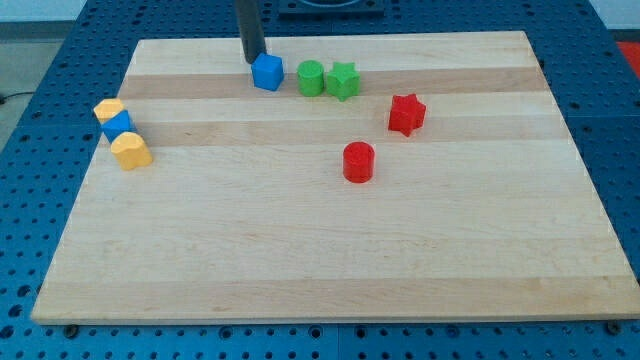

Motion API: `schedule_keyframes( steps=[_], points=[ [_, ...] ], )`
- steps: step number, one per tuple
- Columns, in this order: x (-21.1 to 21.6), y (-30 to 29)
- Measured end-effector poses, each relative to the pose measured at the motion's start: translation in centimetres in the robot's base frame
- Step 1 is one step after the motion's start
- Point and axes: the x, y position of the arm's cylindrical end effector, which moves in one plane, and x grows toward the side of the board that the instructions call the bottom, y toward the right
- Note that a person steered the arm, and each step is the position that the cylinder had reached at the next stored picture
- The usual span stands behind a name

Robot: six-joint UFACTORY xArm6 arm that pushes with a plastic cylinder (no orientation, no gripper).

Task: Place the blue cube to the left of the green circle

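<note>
The blue cube sits near the view's top, a short gap to the left of the green circle. A green star touches the circle's right side. My tip stands just above and left of the blue cube, touching or almost touching its upper left corner.
A red star and a red cylinder lie right of centre. At the view's left a yellow block, a second blue block and another yellow block cluster together. The wooden board lies on a blue pegboard table.
</note>
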Motion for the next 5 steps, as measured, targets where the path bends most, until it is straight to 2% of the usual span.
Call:
schedule_keyframes(
  steps=[2, 3, 4, 5],
  points=[
    [3.6, 2.4],
    [3.1, 2.4],
    [1.6, 4.9],
    [1.9, 7.2]
  ],
)
